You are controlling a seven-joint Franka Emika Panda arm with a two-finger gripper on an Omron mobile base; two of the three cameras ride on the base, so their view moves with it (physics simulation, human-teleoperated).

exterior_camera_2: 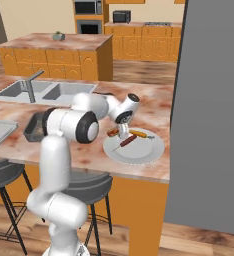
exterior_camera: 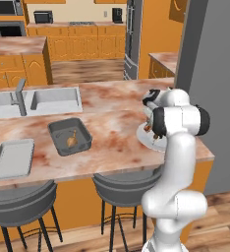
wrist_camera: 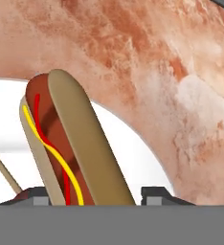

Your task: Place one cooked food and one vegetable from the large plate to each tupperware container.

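Hotdog [wrist_camera: 68, 143] lengthwise between claw [wrist_camera: 92, 194] tips

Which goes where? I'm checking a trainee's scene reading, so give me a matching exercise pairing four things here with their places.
Things:
1. hot dog
2. chicken drumstick
3. carrot
4. flat tray

Places:
A. on the counter's left end
B. lying on the large plate
C. between the gripper fingers
D. inside the dark tub

Pairs: 1-C, 2-D, 3-B, 4-A
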